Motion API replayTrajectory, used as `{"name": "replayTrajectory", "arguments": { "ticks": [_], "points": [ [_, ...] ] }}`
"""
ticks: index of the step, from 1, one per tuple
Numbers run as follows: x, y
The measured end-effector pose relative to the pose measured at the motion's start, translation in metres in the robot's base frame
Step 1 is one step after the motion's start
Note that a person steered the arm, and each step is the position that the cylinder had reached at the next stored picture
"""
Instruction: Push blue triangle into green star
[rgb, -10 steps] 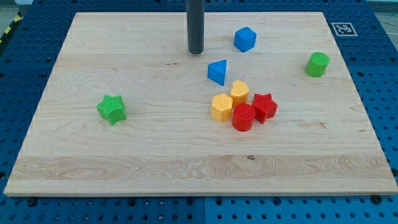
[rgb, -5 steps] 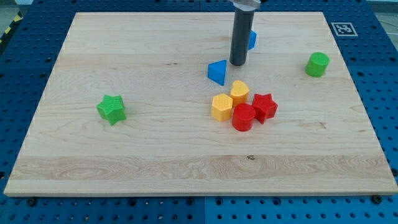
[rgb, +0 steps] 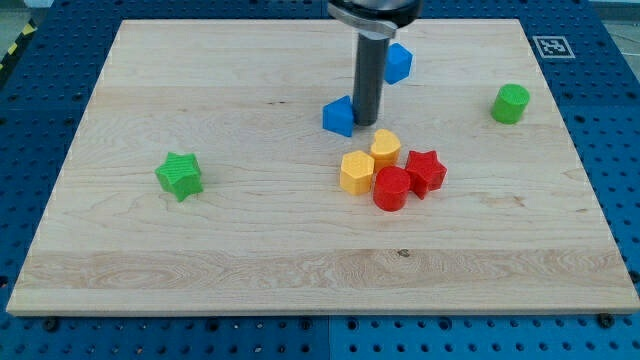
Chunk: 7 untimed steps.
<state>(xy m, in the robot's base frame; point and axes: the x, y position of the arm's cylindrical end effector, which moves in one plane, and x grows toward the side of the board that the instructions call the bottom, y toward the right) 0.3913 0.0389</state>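
My tip (rgb: 366, 123) sits on the tabletop (rgb: 250, 240), touching the right side of the blue triangle (rgb: 339, 117). I have no gripper here, only the dark rod, so nothing is grasped; the contact is a plain side push.

The blue triangle lies a little right of centre, in the far half of the tabletop. Its peak points up and toward the far side; I cannot make out a clear long axis from this angle.

The green star (rgb: 180, 175) rests well apart, to the left and nearer than the triangle, by itself. The wood between the two blocks is bare, so nothing stands in the way along that line.

Just near of my tip is a tight cluster: a yellow block (rgb: 386, 147) closest to the tip, a yellow hexagon (rgb: 356, 171) to its near left, a red cylinder (rgb: 391, 188) nearest of all, and a red star (rgb: 426, 170) on the right. They touch one another but not the triangle.

A blue block (rgb: 399, 62) shows partly behind the rod, on the far side. A green cylinder (rgb: 511, 103) stands alone far right.
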Motion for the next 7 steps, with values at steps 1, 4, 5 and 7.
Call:
{"name": "replayTrajectory", "arguments": {
  "ticks": [1, 4, 5, 7],
  "points": [
    [0.0, -0.022],
    [0.0, -0.064],
    [0.0, -0.066],
    [0.0, -0.068]
  ]
}}
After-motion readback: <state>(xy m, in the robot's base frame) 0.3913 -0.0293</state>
